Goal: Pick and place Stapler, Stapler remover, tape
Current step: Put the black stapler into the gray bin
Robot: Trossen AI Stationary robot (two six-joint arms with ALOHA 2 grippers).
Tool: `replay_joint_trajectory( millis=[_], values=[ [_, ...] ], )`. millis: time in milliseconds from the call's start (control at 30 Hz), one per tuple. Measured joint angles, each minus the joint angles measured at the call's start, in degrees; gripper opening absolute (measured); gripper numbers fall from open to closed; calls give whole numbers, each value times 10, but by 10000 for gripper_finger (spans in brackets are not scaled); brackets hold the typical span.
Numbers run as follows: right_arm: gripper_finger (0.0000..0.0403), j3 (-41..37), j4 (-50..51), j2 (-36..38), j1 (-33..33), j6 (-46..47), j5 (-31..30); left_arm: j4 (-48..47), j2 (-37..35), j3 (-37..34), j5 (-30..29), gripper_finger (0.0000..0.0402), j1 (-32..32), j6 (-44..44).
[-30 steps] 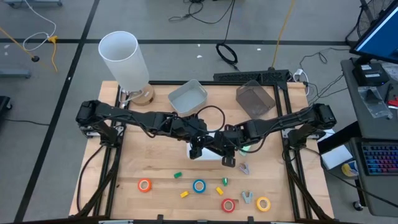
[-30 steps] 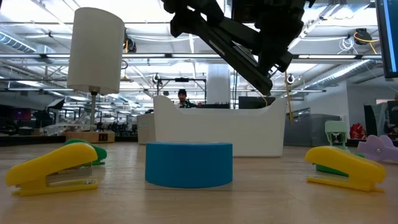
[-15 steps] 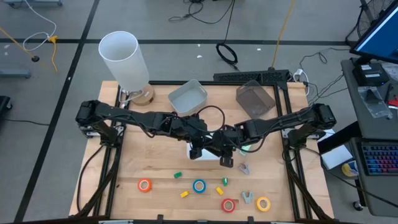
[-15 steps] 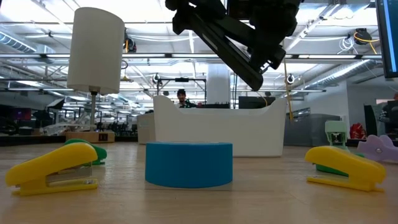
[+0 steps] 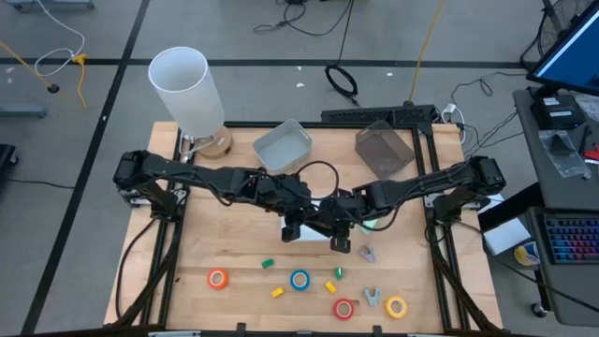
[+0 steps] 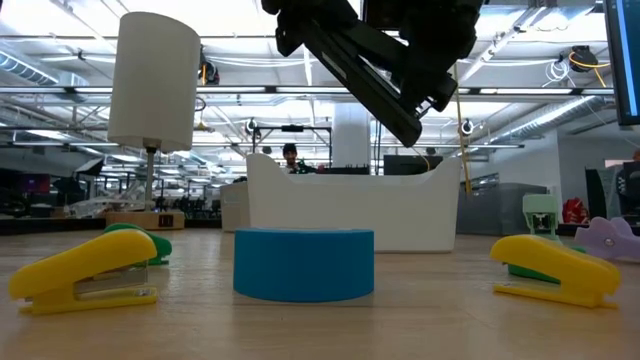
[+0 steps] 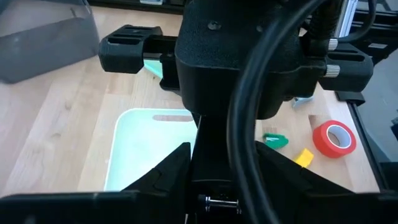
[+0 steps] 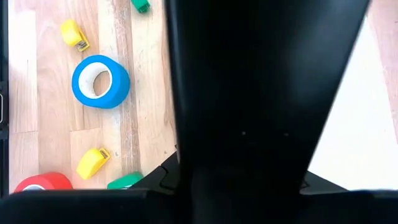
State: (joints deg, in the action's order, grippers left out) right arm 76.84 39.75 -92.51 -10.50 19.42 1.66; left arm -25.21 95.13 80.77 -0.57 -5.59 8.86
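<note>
**A:** Fingers: partly open on the right gripper, can't tell on the left. Arm housings fill both wrist views.

**B:** Where are they?

**A:** Both are above the white tray (image 5: 292, 233). The left gripper (image 5: 297, 226) is over its left part and the right gripper (image 5: 343, 238) is at its right end, close together. Can't tell if either holds or touches anything.

**B:** Containers?

**A:** 3. The part of the white tray's floor that shows in the left wrist view is plain white; the arms cover the rest. The white bin (image 5: 283, 147) and dark clear bin (image 5: 384, 150) sit on the tray's far side, well apart from it. Can't make out their contents.

**B:** Tape?

**A:** 4 rolls, all flat on the wood on the side of the tray away from the 2 bins. The orange tape (image 5: 217, 278) is off to the left and the blue tape (image 5: 299, 279) is straight out from the tray. The red tape (image 5: 343, 308) and yellow tape (image 5: 396, 306) are farther out to the right.

**B:** Staplers, removers?

**A:** 4 tiny staplers lie around the blue tape: green stapler (image 5: 267, 264), yellow stapler (image 5: 278, 291), 2nd yellow stapler (image 5: 329, 285), 2nd green stapler (image 5: 339, 272). 1 grey remover (image 5: 367, 253) is just beside the tray's right corner. The 2nd remover (image 5: 372, 298) is between the red and yellow rolls.

**B:** Anything else?

**A:** A white cylinder (image 5: 187, 86) stands beyond the white bin, far left of the tray. A person shows in the room behind.
</note>
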Motion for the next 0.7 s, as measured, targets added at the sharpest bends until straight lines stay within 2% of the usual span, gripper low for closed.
replay_joint_trajectory(
  millis=[300, 567, 700],
  values=[
    [211, 0, 4, 1, 2, 13, -1, -15, -13, -2, -42, 145, -3, 5],
    [243, 1, 44, 2, 2, 14, 12, -32, -52, -2, -75, 144, -3, 2],
    [246, 1, 78, 3, -2, 23, 33, -63, -71, -2, -169, 142, 4, -1]
  ],
)
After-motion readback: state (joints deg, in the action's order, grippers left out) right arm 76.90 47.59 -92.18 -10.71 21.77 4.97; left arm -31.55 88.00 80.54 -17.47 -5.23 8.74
